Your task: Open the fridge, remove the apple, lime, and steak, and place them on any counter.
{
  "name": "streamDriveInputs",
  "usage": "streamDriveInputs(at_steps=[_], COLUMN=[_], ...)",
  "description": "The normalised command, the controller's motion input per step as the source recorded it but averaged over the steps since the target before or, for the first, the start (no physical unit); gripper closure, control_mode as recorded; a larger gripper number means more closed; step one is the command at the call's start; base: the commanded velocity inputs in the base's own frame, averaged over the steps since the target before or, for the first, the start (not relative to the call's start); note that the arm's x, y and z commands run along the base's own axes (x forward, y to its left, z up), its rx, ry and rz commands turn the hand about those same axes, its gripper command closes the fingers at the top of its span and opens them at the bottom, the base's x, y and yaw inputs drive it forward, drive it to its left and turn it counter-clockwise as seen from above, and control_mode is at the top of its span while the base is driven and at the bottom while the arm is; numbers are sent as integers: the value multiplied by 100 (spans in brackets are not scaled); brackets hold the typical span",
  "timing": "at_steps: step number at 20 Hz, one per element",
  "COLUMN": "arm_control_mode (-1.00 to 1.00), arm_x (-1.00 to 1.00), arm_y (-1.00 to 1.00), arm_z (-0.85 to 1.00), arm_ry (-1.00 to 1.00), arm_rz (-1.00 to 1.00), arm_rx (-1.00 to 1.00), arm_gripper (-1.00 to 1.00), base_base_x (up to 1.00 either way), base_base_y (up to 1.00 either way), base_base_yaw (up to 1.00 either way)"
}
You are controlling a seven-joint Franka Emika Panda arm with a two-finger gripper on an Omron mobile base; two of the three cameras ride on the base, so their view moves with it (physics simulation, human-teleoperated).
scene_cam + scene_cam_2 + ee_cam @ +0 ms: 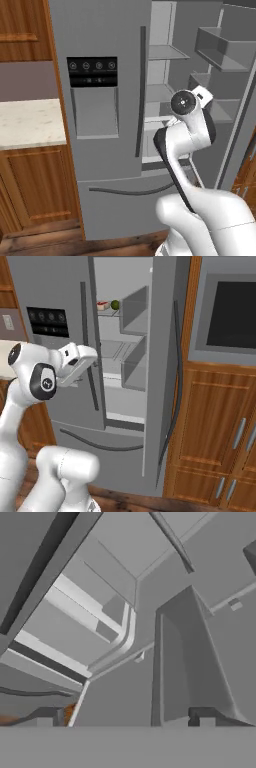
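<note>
**Fridge rt door open, hand wide apart and empty at the opening**

Seen in both base views: fridge (105, 125) w/ left door shut, black dispenser panel (92, 71) in it, dark vertical bar handle (141, 92) along its inner edge. Rt door (167, 356) swung out, door bins (134, 308) on its inner side. Bottom drawer (95, 431) shut, curved handle across its front.

Spotted in rt base view, on upper shelf (107, 312) inside: steak (103, 305), red w/ white rim, lying flat, and lime (115, 304) just beside it toward the open door. Too small to tell whether touching. Apple not made out in any frame.

Arm (187, 135) bent in front of fridge, wrist reaching toward open compartment at about mid-shelf height, below steak and lime, well apart from both.

Hand view: hand (125, 717) w/ two dark fingertips (202, 716) standing far apart at bottom corners, nothing between them, nothing gripped. Beyond them, tilted look at grey fridge interior, shelf edges and a door bin wall.

Counter (30, 122), cream speckled top over brown wooden cabinets (40, 185), left of fridge in left base view. Wooden cabinets w/ silver bar handles (240, 433) and a dark-fronted built-in panel (235, 313) right of fridge in rt base view.
</note>
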Motion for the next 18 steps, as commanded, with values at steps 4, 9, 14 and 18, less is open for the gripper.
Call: streamDriveInputs(at_steps=[4, 9, 14, 18], arm_control_mode=[-100, -100, -100, -100], arm_x=[-26, -2, 32, 62], arm_y=[86, 53, 17, 6], arm_z=[81, 23, -11, -19], arm_ry=[6, -2, -9, -17], arm_rz=[5, 0, -5, -5], arm_rx=[36, 41, 34, 6], arm_gripper=[-100, -100, -100, -100], base_base_x=[0, 0, 0, 0], base_base_y=[0, 0, 0, 0], base_base_yaw=[0, 0, 0, 0])
